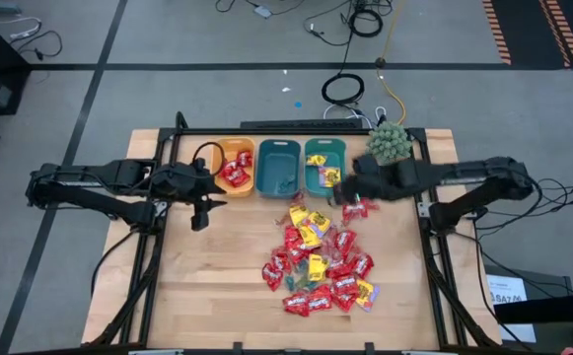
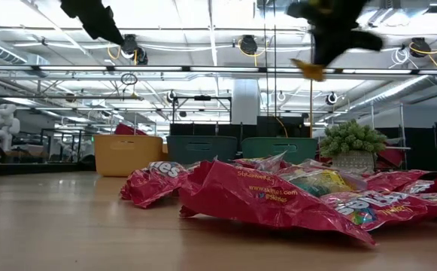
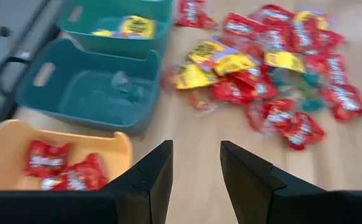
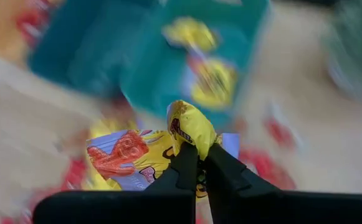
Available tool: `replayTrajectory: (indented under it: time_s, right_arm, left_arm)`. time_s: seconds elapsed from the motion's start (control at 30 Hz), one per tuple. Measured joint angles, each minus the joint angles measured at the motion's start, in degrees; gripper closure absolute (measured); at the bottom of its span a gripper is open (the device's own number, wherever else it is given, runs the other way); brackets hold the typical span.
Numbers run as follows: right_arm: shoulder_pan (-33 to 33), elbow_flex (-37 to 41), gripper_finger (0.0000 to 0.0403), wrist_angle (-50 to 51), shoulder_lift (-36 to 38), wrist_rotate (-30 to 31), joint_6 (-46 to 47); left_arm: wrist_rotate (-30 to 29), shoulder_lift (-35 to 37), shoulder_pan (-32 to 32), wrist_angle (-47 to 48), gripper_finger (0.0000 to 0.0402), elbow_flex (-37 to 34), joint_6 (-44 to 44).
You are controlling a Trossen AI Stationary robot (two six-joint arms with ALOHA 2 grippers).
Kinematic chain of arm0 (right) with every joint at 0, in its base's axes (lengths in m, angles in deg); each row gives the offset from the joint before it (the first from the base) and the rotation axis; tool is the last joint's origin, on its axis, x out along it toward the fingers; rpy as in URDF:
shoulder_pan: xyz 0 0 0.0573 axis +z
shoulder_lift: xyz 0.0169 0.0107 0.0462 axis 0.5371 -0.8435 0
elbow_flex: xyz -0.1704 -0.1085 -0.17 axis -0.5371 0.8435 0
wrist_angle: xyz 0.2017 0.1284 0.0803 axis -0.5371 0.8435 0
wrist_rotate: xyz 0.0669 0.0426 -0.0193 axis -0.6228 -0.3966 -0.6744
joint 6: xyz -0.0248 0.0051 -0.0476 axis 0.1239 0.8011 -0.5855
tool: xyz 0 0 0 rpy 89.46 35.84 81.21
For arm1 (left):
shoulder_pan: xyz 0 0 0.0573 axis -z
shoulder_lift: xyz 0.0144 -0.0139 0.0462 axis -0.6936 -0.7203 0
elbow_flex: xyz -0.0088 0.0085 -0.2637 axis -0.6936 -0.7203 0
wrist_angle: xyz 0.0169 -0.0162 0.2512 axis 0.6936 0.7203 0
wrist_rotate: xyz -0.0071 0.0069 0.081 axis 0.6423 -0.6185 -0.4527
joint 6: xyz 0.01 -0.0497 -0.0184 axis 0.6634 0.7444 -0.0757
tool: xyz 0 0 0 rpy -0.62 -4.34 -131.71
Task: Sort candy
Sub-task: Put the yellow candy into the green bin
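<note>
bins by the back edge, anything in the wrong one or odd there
Nothing stands out. The orange bin holds only red packets, the right teal bin only yellow packets, and the middle teal bin a few small pieces too blurred to identify. The right pincer, shut on a yellow packet, hangs near that right bin.

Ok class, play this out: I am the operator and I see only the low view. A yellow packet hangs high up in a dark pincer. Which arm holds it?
Observer: The right pincer, shut on the yellow packet.
Operator: What lies under it?
Observer: From above, it is at the front edge of the right teal bin, which holds other yellow packets.
Operator: And the other arm?
Observer: The left pincer is open and empty, over bare table in front of the orange bin.
Operator: What is in that bin?
Observer: Only red packets.
</note>
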Motion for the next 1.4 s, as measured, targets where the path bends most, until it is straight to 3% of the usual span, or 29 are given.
replayTrajectory:
  time_s: [0.1, 0.27, 0.5, 0.67, 1.03, 1.2, 1.4]
  right_arm:
    - [-7.4, 0.0, 0.0397, -9.2, -0.8, -2.7, -11.5]
    - [-16.9, 0.0, 0.0397, -15.2, -3.5, -7.7, -22.4]
    - [-23.3, 0.0, 0.0379, -28.1, -7.7, -16.0, -36.5]
    - [-26.0, 0.0, 0.0328, -27.1, -10.4, -20.3, -37.4]
    - [-28.6, 0.0, 0.0182, -23.3, -9.8, -20.1, -37.6]
    - [-28.5, 0.0, 0.0153, -23.3, -9.8, -20.1, -37.6]
    - [-28.5, 0.0, 0.0147, -23.4, -9.8, -20.2, -37.2]
  left_arm:
    - [-4.9, 0.0, -0.1, -0.1, 0.0257, 0.0, 0.0]
    - [-11.6, 0.0, -0.1, -0.1, 0.0257, 0.0, 0.4]
    - [-13.9, 0.3, -0.1, -0.2, 0.0257, 0.0, 0.4]
    - [-14.4, 0.3, -0.1, 0.0, 0.0257, 0.0, 3.1]
    - [-14.5, 1.6, -0.1, 0.0, 0.0257, 0.0, 4.9]
    - [-14.5, 2.9, -0.1, 0.0, 0.0257, 0.0, 4.9]
    - [-14.5, 4.3, -0.1, 0.0, 0.0257, 0.0, 4.9]
